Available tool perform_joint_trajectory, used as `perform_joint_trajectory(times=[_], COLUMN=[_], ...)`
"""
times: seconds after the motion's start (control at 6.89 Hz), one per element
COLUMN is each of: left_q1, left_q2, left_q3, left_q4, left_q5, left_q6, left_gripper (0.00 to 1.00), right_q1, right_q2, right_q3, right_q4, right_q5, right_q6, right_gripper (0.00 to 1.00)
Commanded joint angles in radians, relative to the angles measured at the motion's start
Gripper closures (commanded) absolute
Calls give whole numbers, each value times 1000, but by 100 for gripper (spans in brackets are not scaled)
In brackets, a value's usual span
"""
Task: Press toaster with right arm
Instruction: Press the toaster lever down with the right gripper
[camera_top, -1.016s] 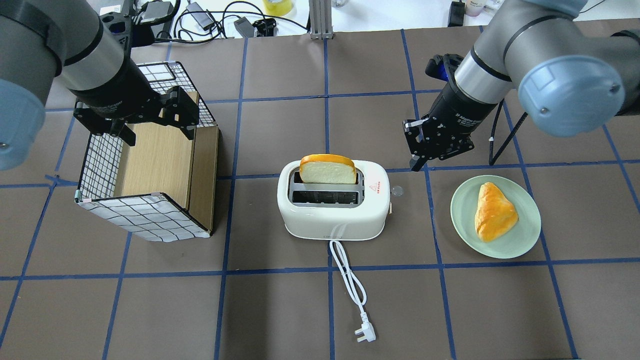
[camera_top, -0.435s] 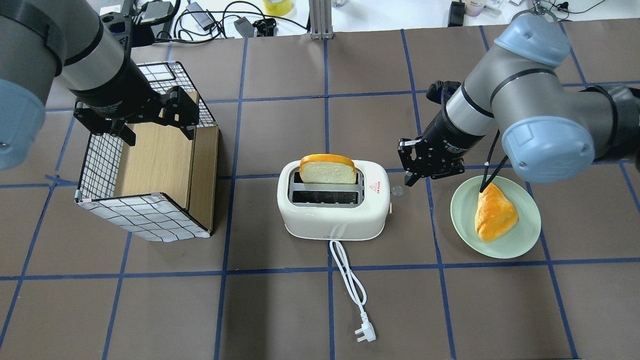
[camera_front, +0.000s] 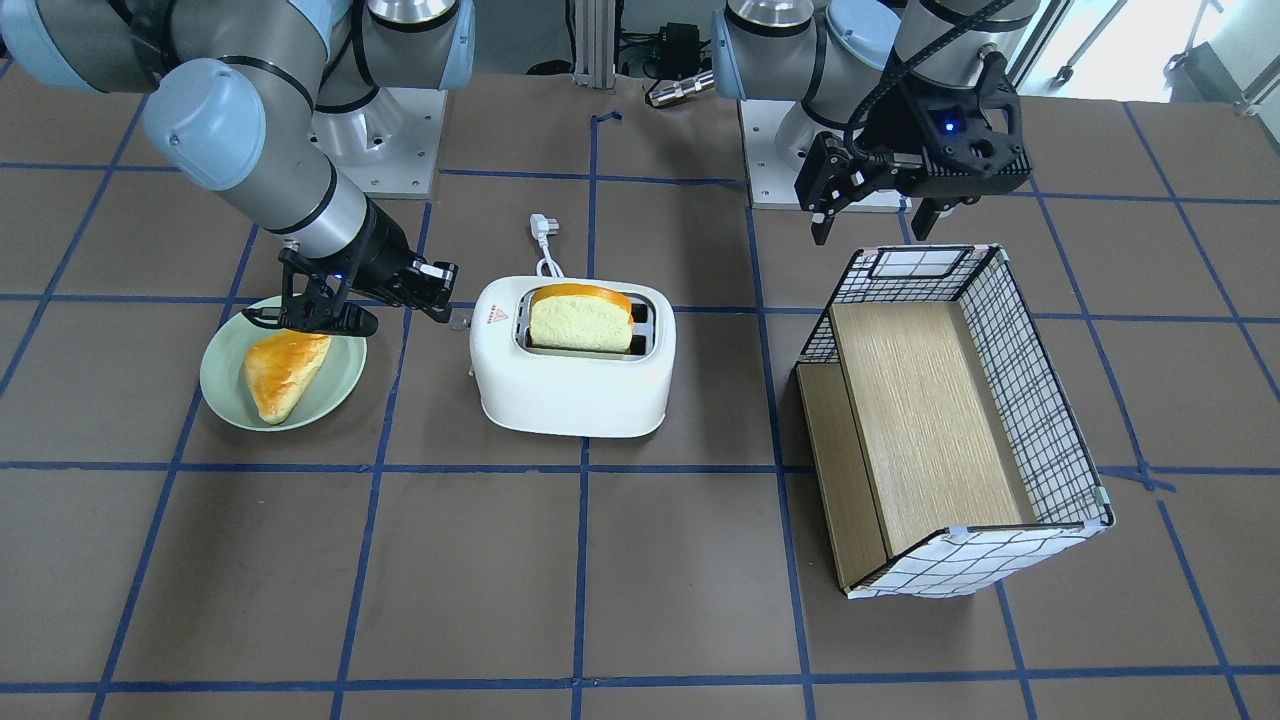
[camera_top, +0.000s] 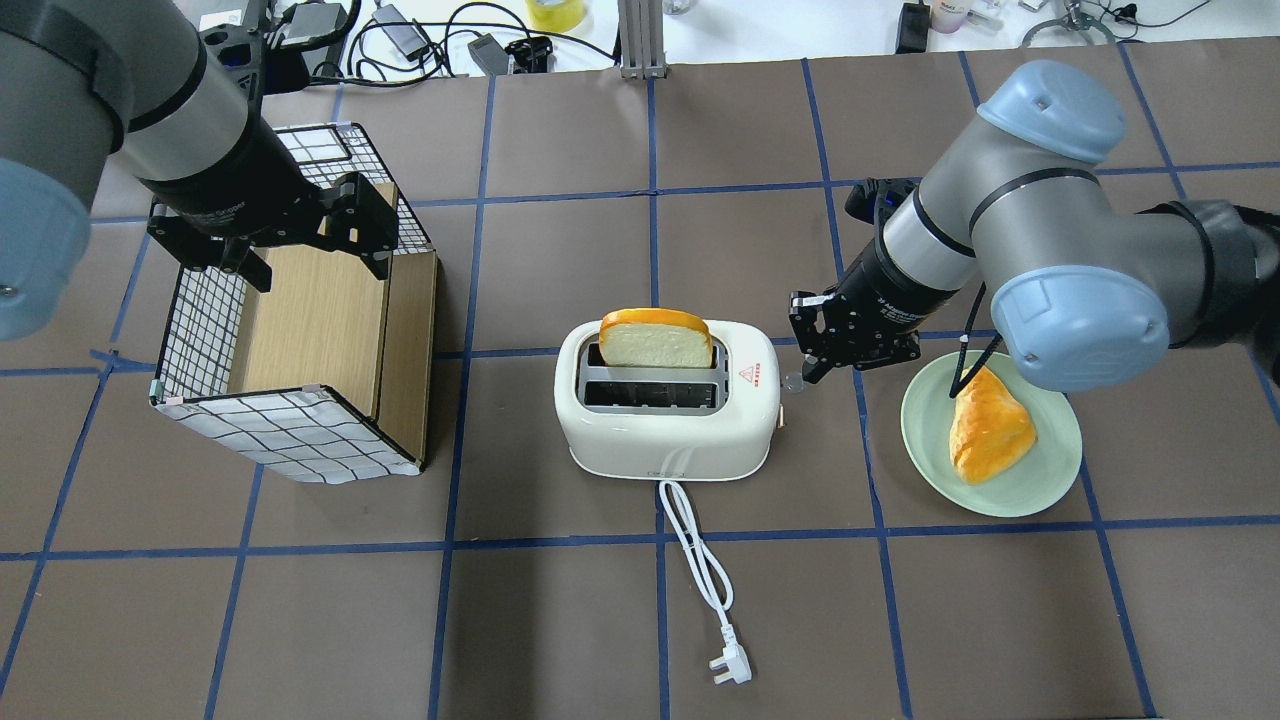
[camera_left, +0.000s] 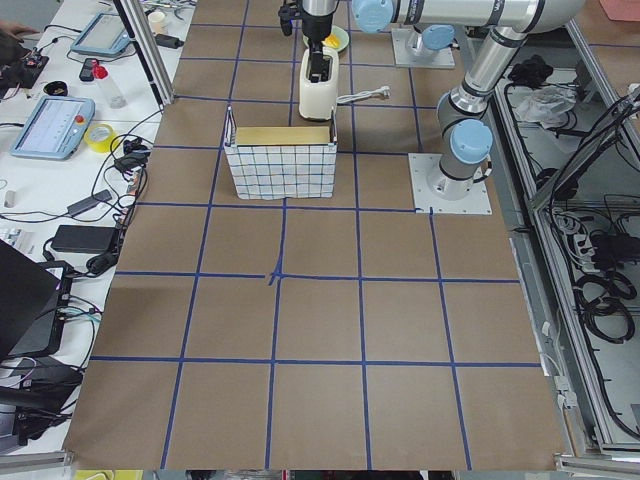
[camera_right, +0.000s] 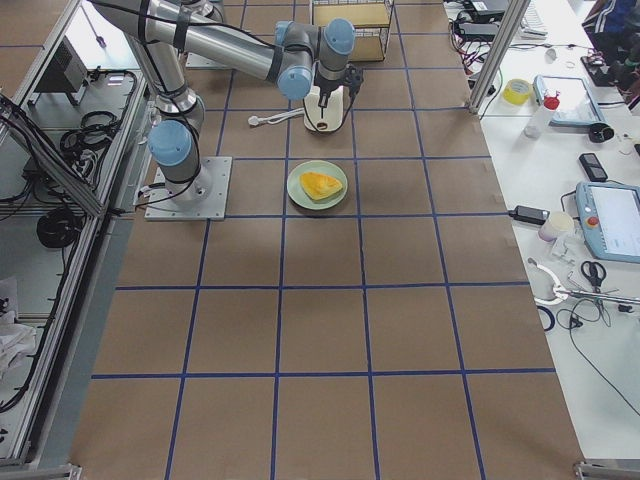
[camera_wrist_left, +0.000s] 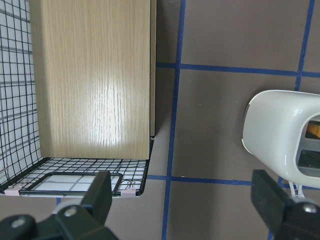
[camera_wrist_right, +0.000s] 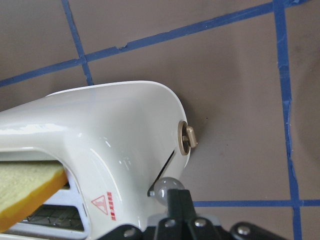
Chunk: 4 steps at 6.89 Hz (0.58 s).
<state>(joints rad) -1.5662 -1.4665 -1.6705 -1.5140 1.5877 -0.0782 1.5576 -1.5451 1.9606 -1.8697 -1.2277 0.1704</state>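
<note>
Toaster (camera_top: 665, 415): stands on the table (camera_top: 560, 600) right in front of the right tool (camera_top: 803, 378), side lever knob (camera_wrist_right: 164, 189) at its tip, touching or nearly so. Fingers (camera_wrist_right: 177, 200) closed together, nothing held. Likely light, glossy, slippery plastic, prone to sliding; best pushed straight down on the small knob, not the shell.

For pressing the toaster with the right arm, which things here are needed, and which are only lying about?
Needed: toaster, its side lever, right gripper.

Lying about: bread slice, plate, pastry, wire basket.
</note>
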Motion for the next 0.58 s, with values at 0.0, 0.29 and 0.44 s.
perform_joint_trajectory(times=[0.0,0.29,0.44], left_q1=[0,0,0], left_q2=[0,0,0], left_q3=[0,0,0], left_q4=[0,0,0], left_q5=[1,0,1], left_q6=[0,0,0], left_gripper=[0,0,0], right_q1=[4,4,4], right_q2=[0,3,9], right_q3=[1,3,9], right_q4=[-14,-12,-14], right_q5=[25,24,21], right_q6=[-2,-8,-12], right_gripper=[100,100,100])
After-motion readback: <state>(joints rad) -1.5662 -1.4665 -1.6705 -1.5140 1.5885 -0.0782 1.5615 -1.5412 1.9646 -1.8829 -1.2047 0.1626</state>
